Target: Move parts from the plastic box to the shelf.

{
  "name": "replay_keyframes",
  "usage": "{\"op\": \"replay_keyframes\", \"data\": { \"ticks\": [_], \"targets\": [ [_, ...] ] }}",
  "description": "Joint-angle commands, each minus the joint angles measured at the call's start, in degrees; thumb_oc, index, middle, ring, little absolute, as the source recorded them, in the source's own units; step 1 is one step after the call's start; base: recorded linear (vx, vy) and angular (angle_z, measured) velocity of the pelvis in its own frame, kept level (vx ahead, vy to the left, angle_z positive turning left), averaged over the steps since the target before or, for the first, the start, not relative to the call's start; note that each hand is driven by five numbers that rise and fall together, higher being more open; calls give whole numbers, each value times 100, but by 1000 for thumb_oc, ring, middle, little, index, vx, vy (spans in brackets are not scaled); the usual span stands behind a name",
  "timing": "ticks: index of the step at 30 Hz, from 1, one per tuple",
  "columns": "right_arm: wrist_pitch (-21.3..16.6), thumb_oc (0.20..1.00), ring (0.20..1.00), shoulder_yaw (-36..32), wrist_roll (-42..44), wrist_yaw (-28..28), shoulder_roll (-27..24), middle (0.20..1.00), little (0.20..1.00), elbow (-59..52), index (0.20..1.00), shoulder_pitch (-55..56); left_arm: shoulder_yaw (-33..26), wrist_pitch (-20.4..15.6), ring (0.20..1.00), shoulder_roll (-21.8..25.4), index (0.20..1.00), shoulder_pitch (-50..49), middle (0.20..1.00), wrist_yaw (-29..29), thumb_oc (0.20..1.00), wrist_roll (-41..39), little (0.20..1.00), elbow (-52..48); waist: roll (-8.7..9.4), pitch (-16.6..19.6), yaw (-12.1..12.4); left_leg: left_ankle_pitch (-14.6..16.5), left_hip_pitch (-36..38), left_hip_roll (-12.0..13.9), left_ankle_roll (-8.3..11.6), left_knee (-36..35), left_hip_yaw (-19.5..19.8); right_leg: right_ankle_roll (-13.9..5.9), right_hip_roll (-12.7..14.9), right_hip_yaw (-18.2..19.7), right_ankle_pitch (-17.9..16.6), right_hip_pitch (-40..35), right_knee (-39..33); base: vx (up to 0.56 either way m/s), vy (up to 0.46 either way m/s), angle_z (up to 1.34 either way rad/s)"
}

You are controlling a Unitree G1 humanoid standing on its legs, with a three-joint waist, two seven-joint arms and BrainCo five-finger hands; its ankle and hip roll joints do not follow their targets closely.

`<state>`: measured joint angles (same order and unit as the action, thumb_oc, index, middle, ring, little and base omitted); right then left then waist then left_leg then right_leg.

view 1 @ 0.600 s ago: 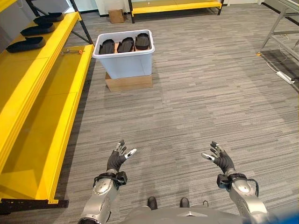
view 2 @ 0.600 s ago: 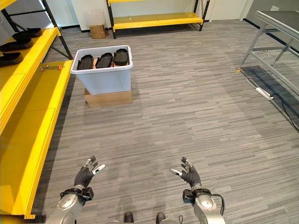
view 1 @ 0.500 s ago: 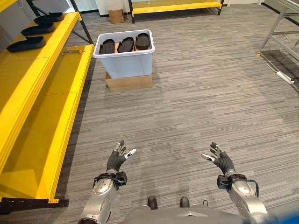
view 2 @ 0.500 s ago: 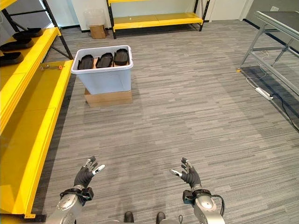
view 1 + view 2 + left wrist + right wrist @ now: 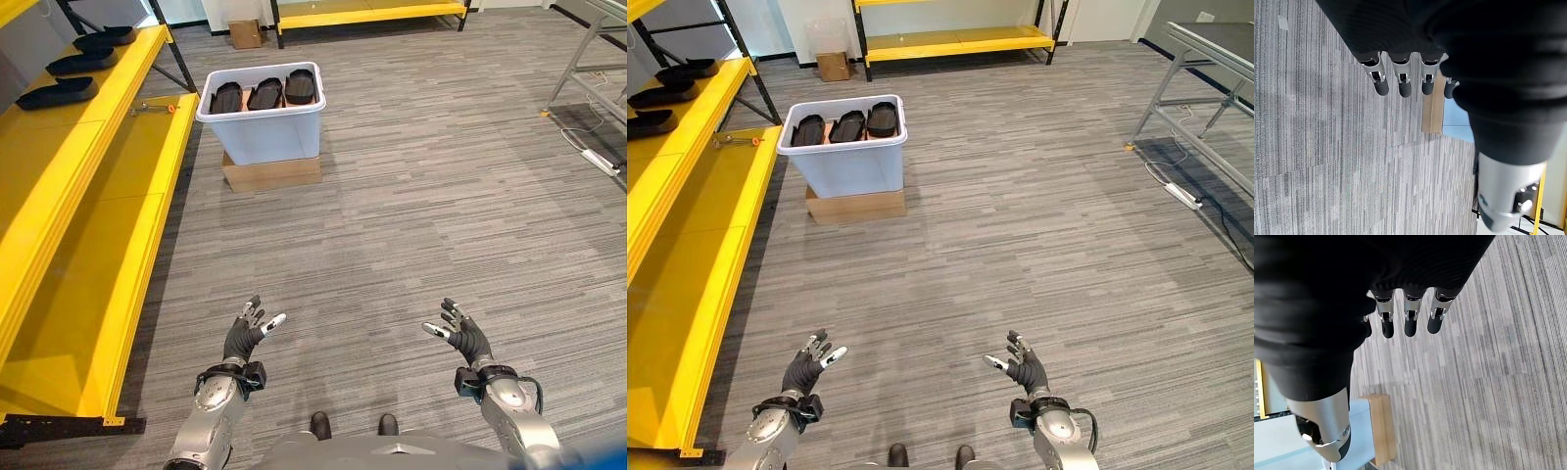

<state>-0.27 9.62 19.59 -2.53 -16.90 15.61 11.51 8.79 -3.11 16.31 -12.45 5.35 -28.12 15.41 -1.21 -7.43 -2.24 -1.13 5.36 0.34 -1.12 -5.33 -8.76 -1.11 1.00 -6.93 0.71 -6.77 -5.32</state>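
Nearest the viewer, the robot's left hand (image 5: 245, 333) and right hand (image 5: 460, 335) hover above grey striped carpet (image 5: 411, 215), palms turned inward, fingers spread apart and holding nothing. A wide stretch of bare carpet lies between the hands and the work ahead, giving free room to walk forward.

Farther on, left of centre, a pale blue plastic box (image 5: 263, 129) stands on a flat cardboard base (image 5: 272, 171). Inside it three black moulded parts (image 5: 266, 94) stand side by side, poking up to the rim. They look rigid, smooth and fairly light; a two-handed hold on the long sides of one part seems safest.

Along the left runs a yellow shelf (image 5: 93, 176), its lip just beside the box. Three more black parts (image 5: 54, 93) rest on its upper level. At the far right, a grey metal frame (image 5: 588, 59) stands well apart.
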Motion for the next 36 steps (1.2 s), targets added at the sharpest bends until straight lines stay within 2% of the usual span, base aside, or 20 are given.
{"op": "replay_keyframes", "data": {
  "ticks": [1,27,32,36],
  "targets": [
    [-140,1000,1000,9,186,-12,-81,1000,1000,-82,1000,-94,-200,-210,1000,92,1000,233,1000,64,1000,-33,1000,38,152,95,35,145,80,282,351,33,52,-477,371,-190,-84,51,32,0,0,0],
    [-115,1000,1000,40,137,-26,-124,1000,1000,-76,1000,-69,-207,-181,1000,104,1000,226,1000,127,1000,43,1000,24,200,107,37,143,64,269,327,33,157,-435,334,-119,-53,50,32,0,0,0],
    [-87,1000,1000,-13,157,-62,-126,1000,1000,-51,1000,-98,-228,-169,1000,117,1000,219,1000,120,1000,36,1000,-31,194,101,42,170,64,246,293,33,152,-459,357,-121,-64,65,32,12,21,0],
    [-63,1000,1000,32,185,-24,-135,1000,1000,-9,1000,-245,-269,-183,1000,138,1000,246,1000,134,1000,-40,1000,-51,189,65,102,204,32,158,193,33,100,-533,429,-77,-100,118,32,16,73,-3]
  ]
}}
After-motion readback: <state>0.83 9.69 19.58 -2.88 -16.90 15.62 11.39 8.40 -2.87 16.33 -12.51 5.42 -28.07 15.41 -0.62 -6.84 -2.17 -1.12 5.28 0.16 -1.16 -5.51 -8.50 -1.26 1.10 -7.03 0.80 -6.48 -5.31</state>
